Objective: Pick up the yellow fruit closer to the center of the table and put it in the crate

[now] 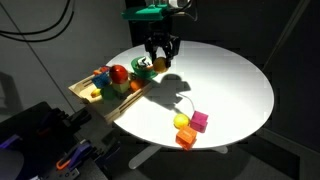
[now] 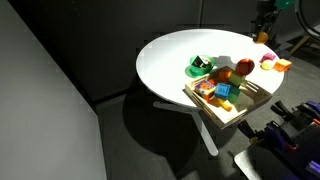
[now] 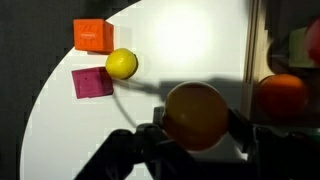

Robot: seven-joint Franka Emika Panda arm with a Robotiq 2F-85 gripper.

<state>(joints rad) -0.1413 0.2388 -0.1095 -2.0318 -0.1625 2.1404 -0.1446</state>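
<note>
My gripper [image 3: 196, 128] is shut on the yellow fruit [image 3: 195, 112], a golden ball that fills the gap between the fingers in the wrist view. In an exterior view the gripper [image 1: 161, 58] hangs above the white table [image 1: 225, 80], near the crate [image 1: 84, 89] at the table's edge. From the opposite side the gripper [image 2: 262, 28] shows at the top right with the fruit [image 2: 262, 37] under it, and the crate [image 2: 243, 110] sits at the near edge of the table [image 2: 165, 58]. The crate's wooden wall [image 3: 254, 50] runs down the right of the wrist view.
A brighter lemon-yellow fruit [image 3: 121, 64], a pink cube [image 3: 92, 82] and an orange cube [image 3: 92, 35] lie together on the table. An orange fruit [image 3: 283, 95] and other toys fill the crate. A green-and-white dish [image 1: 143, 68] stands beside it.
</note>
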